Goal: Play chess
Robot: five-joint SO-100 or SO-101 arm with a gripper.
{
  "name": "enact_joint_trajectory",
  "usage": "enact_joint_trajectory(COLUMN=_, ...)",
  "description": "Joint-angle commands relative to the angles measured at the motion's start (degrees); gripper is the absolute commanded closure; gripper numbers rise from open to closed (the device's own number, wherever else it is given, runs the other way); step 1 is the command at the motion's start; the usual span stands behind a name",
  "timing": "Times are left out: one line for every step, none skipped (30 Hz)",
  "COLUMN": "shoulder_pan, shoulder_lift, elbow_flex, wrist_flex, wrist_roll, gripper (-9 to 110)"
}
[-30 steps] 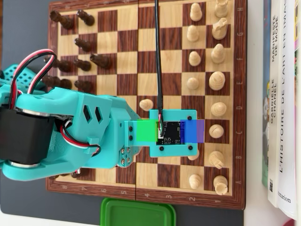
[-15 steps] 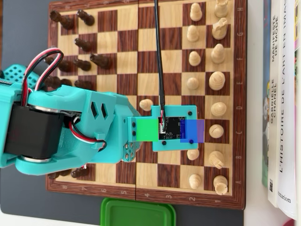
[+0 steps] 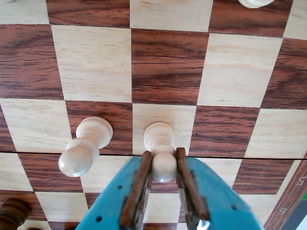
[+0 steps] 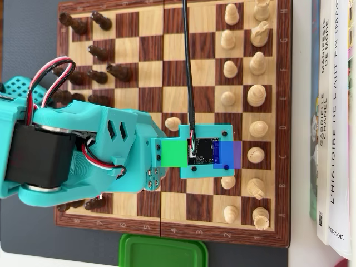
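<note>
— What can't you see from above?

— In your overhead view the teal arm (image 4: 83, 158) and its camera mount (image 4: 204, 150) cover the middle-left and centre of the chessboard (image 4: 281, 233), so the fingers and whatever they hold are hidden there. A dark piece (image 3: 12, 213) at the wrist view's lower left is cut off, and another light piece (image 3: 254, 2) at the top edge.

— And the pincer?

— Your gripper (image 3: 163, 172), low in the wrist view's centre, is closed down onto the round head of a light pawn (image 3: 161, 151), both brown pads touching it. The pawn's base sits on a light square. A second light pawn (image 3: 86, 146) stands just to its left, untouched.
</note>
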Motion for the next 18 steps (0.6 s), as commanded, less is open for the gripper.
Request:
enact_joint_trajectory(shoulder_pan=-0.1, shoulder_lift=0.3, elbow_flex=-0.4, wrist_flex=-0.4, wrist_roll=-0.4, gripper=93)
enact_joint_trajectory(shoulder_pan=-0.1, shoulder_lift=0.3, elbow_flex=-0.4, wrist_flex=-0.4, wrist_roll=-0.4, gripper=93)
enact_joint_trajectory(shoulder_pan=-0.1, shoulder_lift=0.3, elbow_flex=-0.4, wrist_flex=-0.4, wrist_roll=-0.4, gripper=93)
enact_joint_trajectory(shoulder_pan=-0.1, shoulder_lift=0.3, elbow_flex=-0.4, wrist_flex=-0.4, wrist_roll=-0.4, gripper=92)
enact_joint_trajectory(shoulder_pan=-0.1, shoulder_lift=0.3, elbow_flex=-0.4, wrist_flex=-0.4, wrist_roll=-0.4, gripper=92)
enact_joint_trajectory(shoulder_pan=-0.1, shoulder_lift=0.3, elbow_flex=-0.4, wrist_flex=-0.4, wrist_roll=-0.4, gripper=92)
enact_joint_trajectory(shoulder_pan=-0.1, shoulder_lift=0.3, elbow_flex=-0.4, wrist_flex=-0.4, wrist_roll=-0.4, gripper=91)
enact_joint_trajectory(shoulder_pan=-0.2, shoulder_lift=0.3, elbow_flex=-0.4, wrist_flex=-0.4, wrist_roll=-0.4, gripper=90)
enact_joint_trajectory(shoulder_pan=-0.5, shoulder_lift=0.4, elbow_flex=-0.3, wrist_flex=-0.4, wrist_roll=-0.4, gripper=89)
enact_joint_trajectory(shoulder_pan=-0.7, shoulder_lift=0.4, elbow_flex=-0.3, wrist_flex=-0.4, wrist_roll=-0.4, gripper=88)
enact_joint_trajectory(shoulder_pan=-0.7, shoulder_lift=0.4, elbow_flex=-0.4, wrist_flex=-0.4, wrist_roll=-0.4, gripper=88)
enact_joint_trajectory(shoulder_pan=-0.8, shoulder_lift=0.4, elbow_flex=-0.4, wrist_flex=-0.4, wrist_roll=-0.4, gripper=88)
enact_joint_trajectory(shoulder_pan=-1.0, shoulder_lift=0.5, elbow_flex=-0.4, wrist_flex=-0.4, wrist_roll=-0.4, gripper=88)
enact_joint_trajectory(shoulder_pan=-1.1, shoulder_lift=0.6, elbow_flex=-0.5, wrist_flex=-0.4, wrist_roll=-0.4, gripper=88)
enact_joint_trajectory(shoulder_pan=-1.2, shoulder_lift=0.6, elbow_flex=-0.6, wrist_flex=-0.4, wrist_roll=-0.4, gripper=88)
enact_joint_trajectory(shoulder_pan=-1.3, shoulder_lift=0.7, elbow_flex=-0.6, wrist_flex=-0.4, wrist_roll=-0.4, gripper=88)
enact_joint_trajectory(shoulder_pan=-1.3, shoulder_lift=0.7, elbow_flex=-0.6, wrist_flex=-0.4, wrist_roll=-0.4, gripper=88)
enact_joint_trajectory(shoulder_pan=-1.3, shoulder_lift=0.7, elbow_flex=-0.6, wrist_flex=-0.4, wrist_roll=-0.4, gripper=88)
